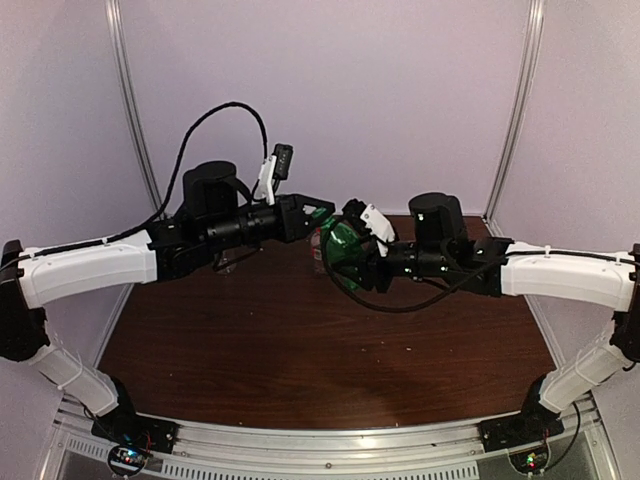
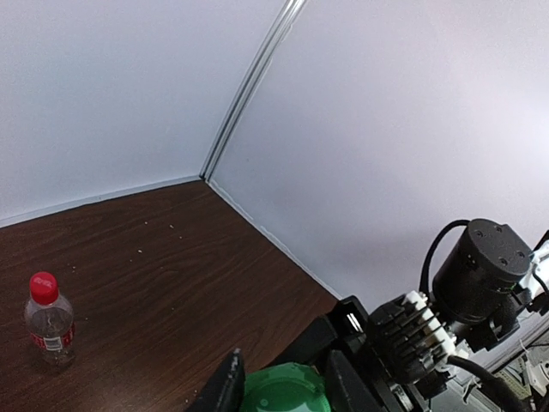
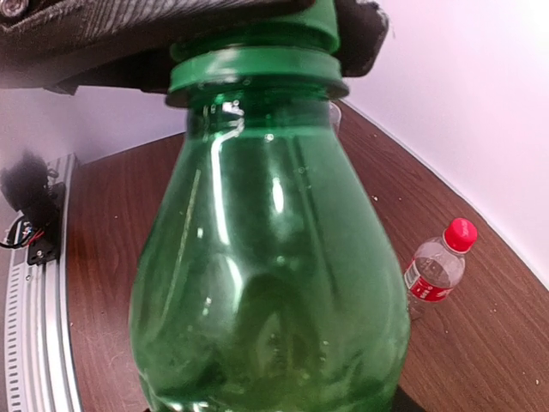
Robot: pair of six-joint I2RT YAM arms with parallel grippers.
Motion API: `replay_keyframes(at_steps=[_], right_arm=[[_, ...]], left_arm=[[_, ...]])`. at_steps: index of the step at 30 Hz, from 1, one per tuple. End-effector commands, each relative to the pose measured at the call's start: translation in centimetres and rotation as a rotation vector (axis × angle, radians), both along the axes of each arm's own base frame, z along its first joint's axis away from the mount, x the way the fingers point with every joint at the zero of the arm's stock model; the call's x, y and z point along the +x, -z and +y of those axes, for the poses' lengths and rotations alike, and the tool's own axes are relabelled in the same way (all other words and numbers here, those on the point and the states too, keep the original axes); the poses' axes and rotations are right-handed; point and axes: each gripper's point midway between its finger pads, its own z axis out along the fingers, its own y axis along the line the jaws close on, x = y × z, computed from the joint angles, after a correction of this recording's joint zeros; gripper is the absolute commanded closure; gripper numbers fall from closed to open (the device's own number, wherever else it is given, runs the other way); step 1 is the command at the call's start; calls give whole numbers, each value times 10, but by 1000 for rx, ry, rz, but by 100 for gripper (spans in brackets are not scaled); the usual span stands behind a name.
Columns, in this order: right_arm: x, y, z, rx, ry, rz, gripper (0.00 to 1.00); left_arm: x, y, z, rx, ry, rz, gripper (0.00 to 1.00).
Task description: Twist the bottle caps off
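The green bottle (image 1: 340,245) hangs above the table's middle, tilted, with my right gripper (image 1: 352,262) shut on its body. It fills the right wrist view as a bulging green bottle (image 3: 266,275) that hides my right fingers. Its green cap (image 2: 283,390) sits between the two black fingers of my left gripper (image 2: 283,378), which is shut on it from the left (image 1: 318,218). In the right wrist view the same cap (image 3: 319,19) is pinched at the top, above the neck ring. A short clear bottle (image 2: 49,319) with a red label and red cap (image 2: 43,286) stands upright on the table, apart from both grippers.
The dark wooden table (image 1: 300,350) is walled by pale panels at the back and sides. The short red-capped bottle (image 3: 437,270) stands near the back wall. A faint clear shape (image 1: 227,263) shows beneath my left forearm, too hidden to identify.
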Motion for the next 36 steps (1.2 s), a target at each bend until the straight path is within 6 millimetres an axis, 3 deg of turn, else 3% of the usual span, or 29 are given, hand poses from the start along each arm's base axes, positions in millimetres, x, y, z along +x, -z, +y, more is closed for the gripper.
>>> replay_keyframes(at_steps=[1, 7, 14, 20, 28, 36], right_arm=[[31, -18, -30, 39, 223, -39, 60], [19, -14, -24, 28, 141, -22, 58], [-2, -14, -16, 30, 6, 15, 55], [-24, -13, -8, 35, -139, 54, 55], [-80, -26, 14, 117, -515, 169, 52], [-102, -36, 24, 174, -707, 258, 52]], left_arm=[[17, 0, 5, 7, -88, 27, 65], [11, -10, 6, 7, -56, -26, 55], [-1, -24, 21, -59, 90, -93, 31], [-29, -42, 37, -79, 248, -247, 13], [-84, -51, 40, -70, 514, -450, 11], [-95, -42, 32, -92, 644, -448, 22]])
